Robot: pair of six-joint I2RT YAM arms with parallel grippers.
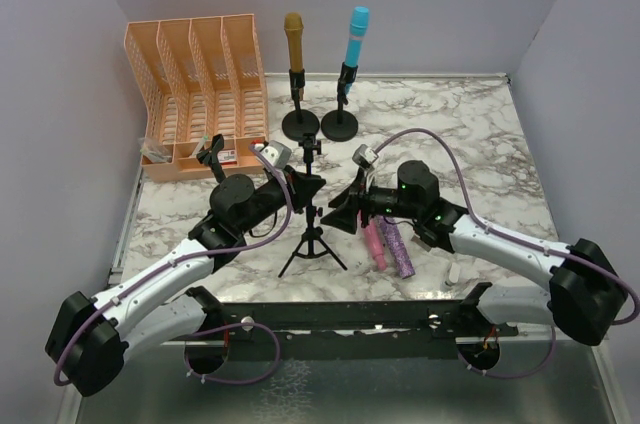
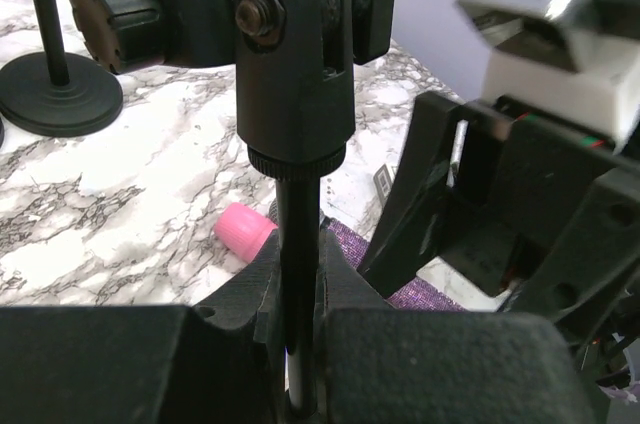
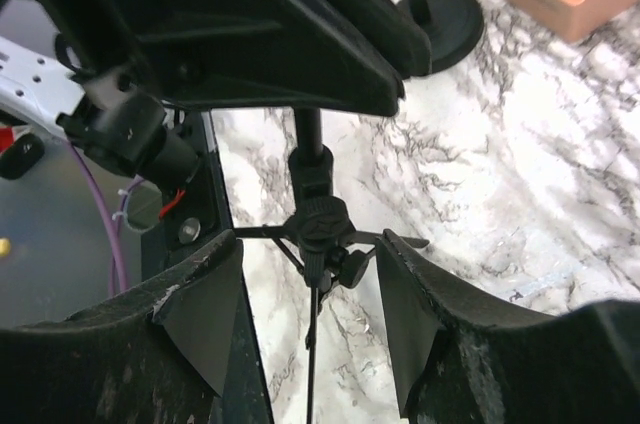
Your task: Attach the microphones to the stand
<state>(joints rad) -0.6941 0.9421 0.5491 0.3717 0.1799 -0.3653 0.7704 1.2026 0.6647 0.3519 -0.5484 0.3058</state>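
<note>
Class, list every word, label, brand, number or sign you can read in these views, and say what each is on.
None can be read in any view.
Red-and-white box in the orange organizer: any print is too small.
Pale strip on the marble table past the tripod stand: dark marks, too blurred.
Gold microphone and blue microphone: no lettering shows.

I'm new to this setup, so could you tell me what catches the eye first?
The black tripod stand at the middle of the table, its pole clamped by the left gripper, the right gripper open beside it. Behind it, a gold microphone and a cyan microphone stand upright on round-base stands, while a pink microphone and a purple microphone lie flat just right of the tripod.
</note>
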